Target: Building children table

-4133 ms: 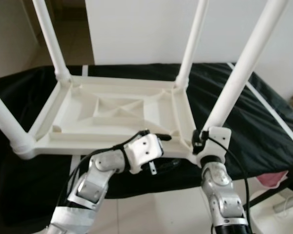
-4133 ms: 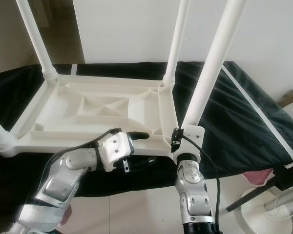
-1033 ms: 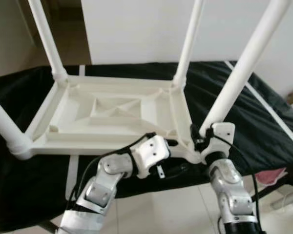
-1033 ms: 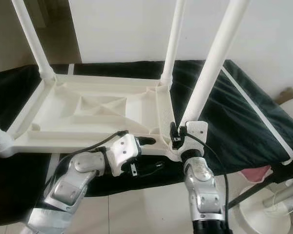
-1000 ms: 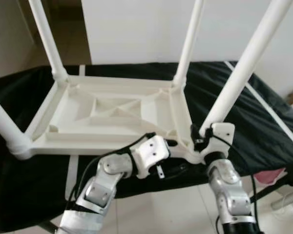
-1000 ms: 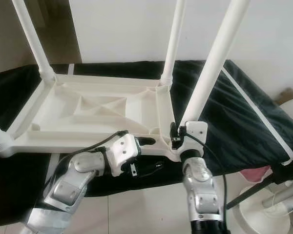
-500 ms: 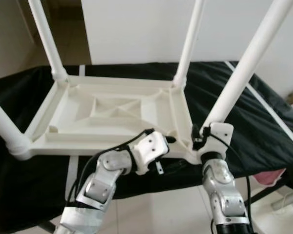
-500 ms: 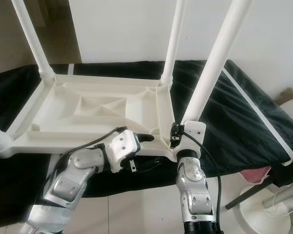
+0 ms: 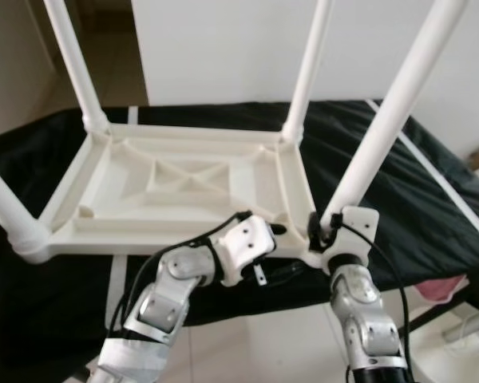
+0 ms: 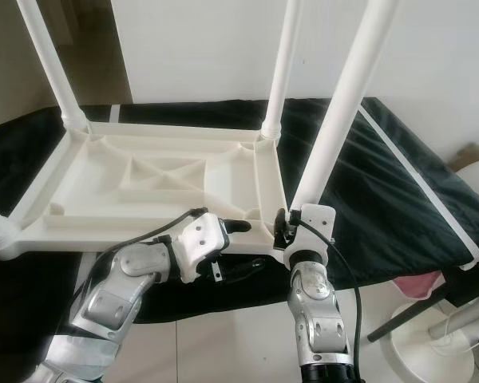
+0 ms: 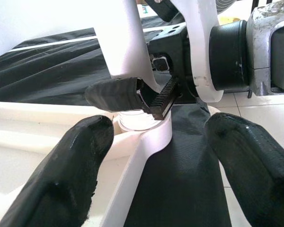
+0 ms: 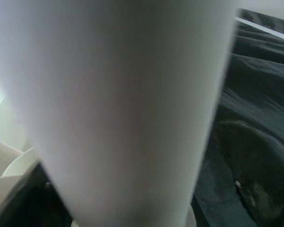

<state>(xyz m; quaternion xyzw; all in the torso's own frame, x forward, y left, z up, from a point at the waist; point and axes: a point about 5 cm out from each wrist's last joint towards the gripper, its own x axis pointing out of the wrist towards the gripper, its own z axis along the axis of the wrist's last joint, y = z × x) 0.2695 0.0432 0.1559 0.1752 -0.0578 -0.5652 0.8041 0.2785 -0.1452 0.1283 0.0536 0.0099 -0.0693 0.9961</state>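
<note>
The white plastic children's table [image 9: 184,183] lies upside down on a black-covered surface, its legs pointing up. My right gripper [image 9: 323,231] is shut around the foot of the near right leg [image 9: 391,120], just above its corner socket. The left wrist view shows its black fingers [image 11: 118,94] clasping that leg [image 11: 132,42]. The leg also looms close and blurred in the right wrist view [image 12: 128,109]. My left gripper [image 9: 270,238] is open at the near rim, beside that corner, and its fingers [image 11: 85,156] stand wide apart either side of the rim [image 11: 146,146].
The black cloth [image 9: 431,199] reaches the edges on the right and in front. Tiled floor [image 9: 247,343] lies below the arms. At the lower right are a pink object [image 9: 447,291] and a white round stand base [image 9: 463,351]. A white wall stands behind.
Since the earliest frame my left gripper has shifted a little right along the near rim toward the corner. The right gripper stays on the leg's foot. The view has shifted slightly.
</note>
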